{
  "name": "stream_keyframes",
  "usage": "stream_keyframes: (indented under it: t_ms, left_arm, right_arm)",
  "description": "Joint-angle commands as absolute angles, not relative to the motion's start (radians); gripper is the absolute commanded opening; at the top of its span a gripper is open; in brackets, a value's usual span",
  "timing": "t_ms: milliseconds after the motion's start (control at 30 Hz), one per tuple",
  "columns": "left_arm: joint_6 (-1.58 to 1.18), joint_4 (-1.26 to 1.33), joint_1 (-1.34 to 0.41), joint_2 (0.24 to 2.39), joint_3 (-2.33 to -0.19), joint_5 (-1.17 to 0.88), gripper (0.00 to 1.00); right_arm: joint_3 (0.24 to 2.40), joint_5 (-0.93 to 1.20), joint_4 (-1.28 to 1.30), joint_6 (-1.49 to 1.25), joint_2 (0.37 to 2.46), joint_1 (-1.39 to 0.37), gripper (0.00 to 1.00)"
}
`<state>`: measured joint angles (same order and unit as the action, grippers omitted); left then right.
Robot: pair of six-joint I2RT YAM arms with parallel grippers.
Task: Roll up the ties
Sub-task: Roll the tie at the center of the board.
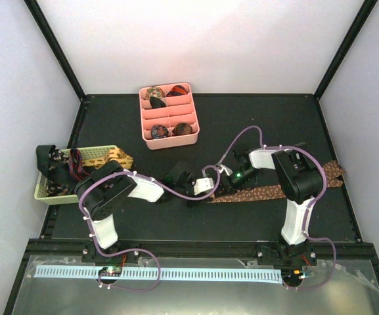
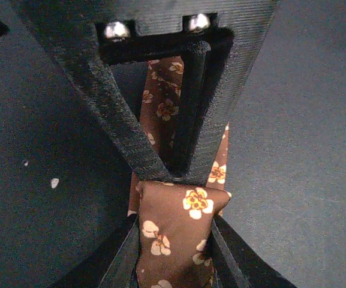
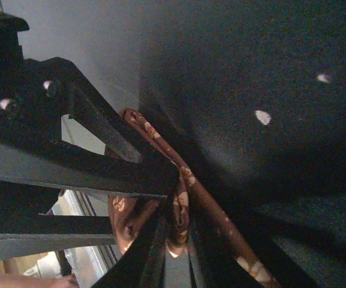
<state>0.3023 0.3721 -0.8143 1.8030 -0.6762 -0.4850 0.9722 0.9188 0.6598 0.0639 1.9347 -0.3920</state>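
Note:
A brown floral tie [image 1: 274,191] lies along the dark table at the right, its wide end toward the right edge. My left gripper [image 1: 209,188] and right gripper [image 1: 228,182] meet nose to nose at its left end. In the left wrist view my left gripper [image 2: 175,221] is shut on the tie's folded end [image 2: 161,240]. In the right wrist view my right gripper [image 3: 180,225] is shut on a bunched fold of the same tie [image 3: 220,217]. Several rolled ties [image 1: 155,93] sit in the pink tray. More ties [image 1: 61,167] hang from the basket.
The pink divided tray [image 1: 169,140] stands at the back centre. The pale woven basket [image 1: 107,154] sits at the table's left edge. Purple cables loop over both arms. Dark frame posts rise at the back corners.

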Motion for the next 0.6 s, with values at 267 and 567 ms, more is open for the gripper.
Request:
stream_keyframes:
  t_ms: [267, 567]
  left_arm:
    - [0.314, 0.196, -0.819, 1.835, -0.717, -0.419, 0.28]
    - [0.314, 0.175, -0.820, 1.850, -0.741, -0.421, 0.29]
  right_arm:
    - [1.044, 0.931, 0.836, 0.178, 1.867, -0.346, 0.34]
    - [1.007, 0.963, 0.716, 0.100, 1.906, -0.383, 0.38]
